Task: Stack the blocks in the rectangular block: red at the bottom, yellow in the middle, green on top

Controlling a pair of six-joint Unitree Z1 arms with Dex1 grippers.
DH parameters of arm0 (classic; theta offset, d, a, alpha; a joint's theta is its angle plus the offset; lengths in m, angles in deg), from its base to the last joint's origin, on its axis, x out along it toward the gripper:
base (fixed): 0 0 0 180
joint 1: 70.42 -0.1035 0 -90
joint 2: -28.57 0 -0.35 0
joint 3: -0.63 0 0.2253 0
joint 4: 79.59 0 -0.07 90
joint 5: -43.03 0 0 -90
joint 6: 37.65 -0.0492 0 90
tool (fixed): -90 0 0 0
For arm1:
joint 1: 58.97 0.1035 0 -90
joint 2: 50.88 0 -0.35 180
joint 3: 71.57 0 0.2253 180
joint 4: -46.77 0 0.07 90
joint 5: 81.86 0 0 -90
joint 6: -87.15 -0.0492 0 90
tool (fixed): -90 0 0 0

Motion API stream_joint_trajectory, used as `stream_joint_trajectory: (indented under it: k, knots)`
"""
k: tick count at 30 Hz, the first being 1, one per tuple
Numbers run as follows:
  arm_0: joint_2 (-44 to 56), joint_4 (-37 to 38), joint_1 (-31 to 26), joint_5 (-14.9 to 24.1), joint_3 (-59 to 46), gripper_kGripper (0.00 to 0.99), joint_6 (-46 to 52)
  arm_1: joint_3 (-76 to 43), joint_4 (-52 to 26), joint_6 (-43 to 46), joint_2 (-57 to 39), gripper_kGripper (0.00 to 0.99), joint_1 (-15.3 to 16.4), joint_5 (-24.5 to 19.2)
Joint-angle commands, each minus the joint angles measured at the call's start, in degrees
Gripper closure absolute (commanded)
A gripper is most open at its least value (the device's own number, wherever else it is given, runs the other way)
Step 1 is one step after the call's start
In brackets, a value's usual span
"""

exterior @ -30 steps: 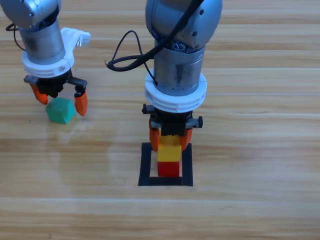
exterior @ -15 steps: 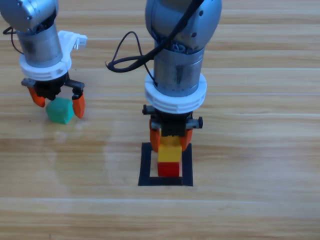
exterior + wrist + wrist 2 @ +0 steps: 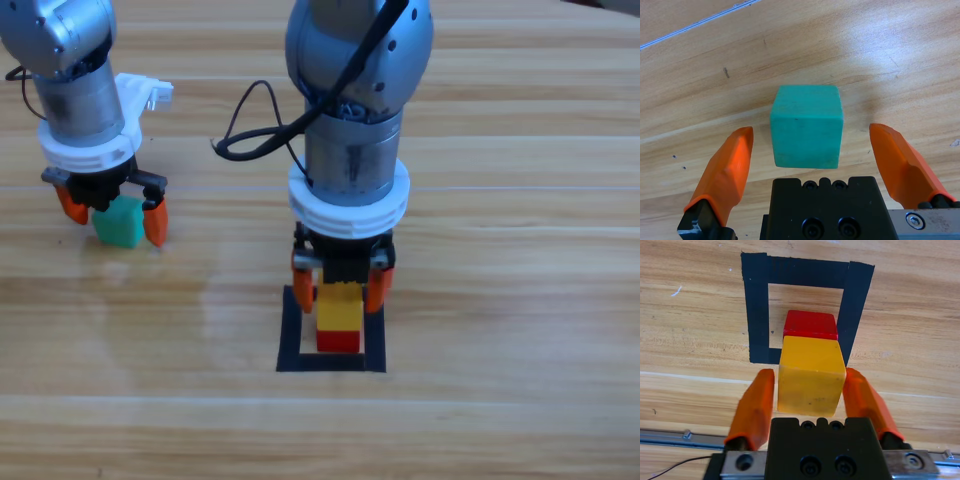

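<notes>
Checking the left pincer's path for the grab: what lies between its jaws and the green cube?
Only bare wood. The left wrist view shows the green cube centred between the open left pincer jaws, touching neither.

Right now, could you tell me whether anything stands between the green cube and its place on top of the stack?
Yes. The right pincer sits open around the yellow cube, which rests on the red cube inside the tape outline, so that arm covers the stack's top. The green cube lies on the table between the open left pincer's jaws.

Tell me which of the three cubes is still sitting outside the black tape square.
The teal-green cube, on the bare table between the left pincer's open jaws. The yellow cube sits on the red cube inside the tape square.
</notes>
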Motion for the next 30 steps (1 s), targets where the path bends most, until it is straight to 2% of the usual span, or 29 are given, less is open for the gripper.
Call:
stream_joint_trajectory:
  k: [1, 4, 8, 13, 15, 17, 18, 20, 22, 23, 24, 25, 26, 27, 29, 30]
  knots:
    - [-1.70, 0.92, -1.15, 0.40, -1.09, 0.000, 0.36, -1.01, 0.61, 0.92, 0.17, 0.000, -0.40, -3.30]
    - [-1.70, 1.00, -1.15, 0.49, -1.27, 0.000, 0.45, -0.30, 0.61, 1.18, -5.02, 0.000, -0.40, -6.21]
    - [-1.26, 1.53, -1.33, 0.31, -1.80, 0.017, 0.71, 0.13, 0.61, 3.73, -17.85, 0.000, 1.27, -12.36]
    - [-1.26, 6.98, -1.50, -0.39, -6.63, 0.159, 1.33, -1.18, -1.24, 11.02, -29.19, 0.000, 5.23, -22.20]
    - [-1.08, 9.71, -1.42, -0.39, -8.83, 0.215, 2.29, -2.24, -1.50, 14.36, -31.21, 0.000, 5.23, -21.59]
    - [-0.91, 11.90, -1.42, -0.92, -10.76, 0.228, 2.82, -7.69, -3.78, 17.35, -34.37, 0.000, 3.65, -19.65]
    - [-0.21, 13.48, -1.50, -1.53, -12.34, 0.237, 3.09, -16.56, -9.76, 19.99, -38.68, 0.000, 2.06, -17.10]
    - [0.58, 15.07, -1.50, -2.41, -13.66, 0.370, 3.44, -38.27, -27.95, 26.05, -48.96, 0.000, -1.36, -8.75]
    - [0.85, 15.51, -1.42, -2.94, -13.57, 0.541, 3.88, -63.23, -53.35, 31.94, -60.83, 0.001, -5.23, 0.74]
    - [1.20, 15.42, -1.42, -3.11, -13.49, 0.656, 4.32, -68.33, -57.92, 34.05, -63.02, 0.002, -5.85, 2.14]
    - [1.64, 15.33, -1.42, -3.03, -13.57, 0.771, 4.58, -72.11, -60.39, 35.98, -64.08, 0.004, -6.20, 2.23]
    - [2.43, 14.89, -1.42, -2.94, -13.49, 0.964, 5.02, -73.69, -60.30, 38.18, -62.41, 0.005, -7.17, 2.32]
    - [2.87, 14.72, -1.42, -2.94, -13.22, 0.979, 5.37, -74.13, -60.21, 39.32, -61.00, 0.005, -8.13, 3.37]
    - [3.05, 14.10, -1.15, -2.59, -12.17, 0.981, 6.25, -74.84, -60.21, 40.64, -59.24, 0.005, -9.98, 6.19]
    - [2.34, 9.00, 0.96, -2.06, -6.89, 0.988, 8.97, -75.89, -60.21, 43.19, -56.43, 0.005, -13.05, 9.88]
    - [2.25, 7.16, 1.92, -1.53, -4.87, 0.990, 10.12, -76.42, -60.30, 44.33, -55.99, 0.005, -13.41, 10.23]
